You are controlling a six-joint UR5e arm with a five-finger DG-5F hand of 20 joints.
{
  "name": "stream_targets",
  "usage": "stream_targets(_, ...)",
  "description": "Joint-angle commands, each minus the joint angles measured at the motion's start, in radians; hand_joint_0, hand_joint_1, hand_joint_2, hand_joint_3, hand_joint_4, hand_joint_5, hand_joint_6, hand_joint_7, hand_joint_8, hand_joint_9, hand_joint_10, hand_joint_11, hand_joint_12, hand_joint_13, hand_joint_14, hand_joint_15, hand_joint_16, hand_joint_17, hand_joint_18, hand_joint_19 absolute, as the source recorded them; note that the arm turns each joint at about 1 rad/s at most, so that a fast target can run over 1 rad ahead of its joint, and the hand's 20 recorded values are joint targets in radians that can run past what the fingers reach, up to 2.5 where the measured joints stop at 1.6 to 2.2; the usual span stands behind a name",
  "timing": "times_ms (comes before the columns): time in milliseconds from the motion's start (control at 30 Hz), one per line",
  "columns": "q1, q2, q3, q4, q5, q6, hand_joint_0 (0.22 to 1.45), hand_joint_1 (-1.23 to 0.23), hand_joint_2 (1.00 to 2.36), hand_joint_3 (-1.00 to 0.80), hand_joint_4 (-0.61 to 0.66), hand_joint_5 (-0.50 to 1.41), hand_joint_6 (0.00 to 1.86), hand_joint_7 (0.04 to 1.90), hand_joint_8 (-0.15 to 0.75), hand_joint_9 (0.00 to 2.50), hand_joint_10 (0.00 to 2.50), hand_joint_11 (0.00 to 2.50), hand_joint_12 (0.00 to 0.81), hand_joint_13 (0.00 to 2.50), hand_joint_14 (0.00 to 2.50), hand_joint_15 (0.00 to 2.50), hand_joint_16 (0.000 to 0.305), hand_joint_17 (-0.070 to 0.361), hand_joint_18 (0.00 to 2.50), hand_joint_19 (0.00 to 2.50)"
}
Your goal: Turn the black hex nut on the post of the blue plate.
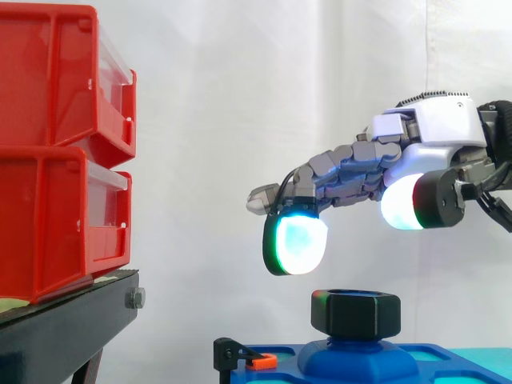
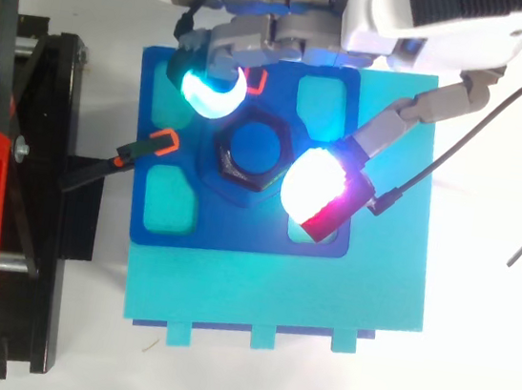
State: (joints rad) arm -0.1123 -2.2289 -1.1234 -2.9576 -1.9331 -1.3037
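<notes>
Hovering above the black nut point(image 1: 356, 312), with no grasp made yet.
The hand point(image 1: 432, 132) hangs released, its fingers spread and clear of the nut, which sits on the post point(image 2: 256, 146) at the middle of the blue plate point(image 2: 237, 232); closing on the nut and turning it both appear left to do.

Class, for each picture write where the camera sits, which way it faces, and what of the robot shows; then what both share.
Side view: beside the work, about its height, looking level across; the hand reaches in from the right.
Top view: above the work, looking down; the hand reaches in from the top edge.
Shared: the hand, black hex nut, blue plate, red bins.
</notes>
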Motion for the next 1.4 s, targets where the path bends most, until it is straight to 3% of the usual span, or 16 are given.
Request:
stream_targets(0, -0.003, 0.000, 0.014, -0.003, -0.007, 0.001, 0.44, -0.37, 1.00, -0.50, 0.29, -0.18, 0.50, 1.03, 0.257, 0.19, 0.00, 0.00, 0.368, 0.00, 0.00, 0.00, 0.055, 0.123, 0.00, 0.32)
stream_targets(167, 0.013, 0.000, 0.025, -0.003, -0.001, 0.003, 0.44, -0.37, 1.00, -0.50, 0.29, -0.18, 0.50, 1.03, 0.257, 0.19, 0.00, 0.00, 0.369, 0.00, 0.00, 0.00, 0.055, 0.123, 0.00, 0.33)
stream_targets(200, 0.033, 0.000, 0.025, -0.004, 0.034, 0.001, 0.44, -0.37, 1.00, -0.50, 0.29, -0.18, 0.50, 1.03, 0.256, 0.19, 0.00, 0.00, 0.370, 0.00, 0.00, 0.00, 0.054, 0.123, 0.00, 0.32)
stream_targets(233, 0.037, 0.000, 0.025, -0.004, 0.045, 0.001, 0.44, -0.37, 1.00, -0.50, 0.29, -0.18, 0.50, 1.03, 0.257, 0.19, 0.00, 0.00, 0.370, 0.00, 0.00, 0.00, 0.054, 0.122, 0.00, 0.33)
stream_targets(300, 0.083, 0.000, 0.025, -0.006, 0.082, 0.004, 0.45, -0.37, 1.00, -0.50, 0.28, -0.18, 0.50, 1.03, 0.256, 0.20, 0.00, 0.00, 0.370, 0.00, 0.00, 0.00, 0.054, 0.122, 0.00, 0.32)
stream_targets(367, 0.097, 0.000, 0.025, -0.009, 0.097, 0.007, 0.44, -0.37, 1.00, -0.50, 0.28, -0.18, 0.50, 1.02, 0.258, 0.20, 0.00, 0.00, 0.369, 0.00, 0.00, 0.00, 0.054, 0.122, 0.00, 0.33)
stream_targets(500, 0.109, 0.000, 0.025, -0.021, 0.122, 0.020, 0.45, -0.37, 1.00, -0.50, 0.27, -0.19, 0.50, 0.98, 0.258, 0.20, 0.00, 0.00, 0.368, 0.00, 0.00, 0.00, 0.055, 0.123, 0.00, 0.34)
stream_targets(833, 0.128, -0.001, 0.021, -0.063, 0.129, 0.029, 0.44, -0.41, 1.00, -0.50, 0.24, -0.21, 0.50, 0.89, 0.253, 0.17, 0.00, 0.00, 0.373, 0.00, 0.00, 0.00, 0.055, 0.124, 0.00, 0.32)
stream_targets(1100, 0.128, -0.001, -0.001, -0.052, 0.129, 0.050, 0.42, -0.44, 1.00, -0.50, 0.24, -0.21, 0.50, 0.88, 0.256, 0.14, 0.00, 0.00, 0.382, 0.00, 0.00, 0.00, 0.057, 0.129, 0.00, 0.31)
stream_targets(1267, 0.123, -0.001, -0.001, -0.052, 0.128, 0.050, 0.44, -0.69, 1.00, -0.50, 0.21, -0.22, 0.50, 0.87, 0.228, 0.11, 0.00, 0.00, 0.357, 0.00, 0.00, 0.00, 0.053, 0.120, 0.00, 0.28)
stream_targets(1367, 0.121, -0.001, -0.001, -0.047, 0.126, 0.050, 0.45, -0.72, 1.00, -0.50, 0.20, -0.22, 0.50, 0.87, 0.213, 0.07, 0.00, 0.00, 0.349, 0.00, 0.00, 0.00, 0.051, 0.115, 0.00, 0.31)
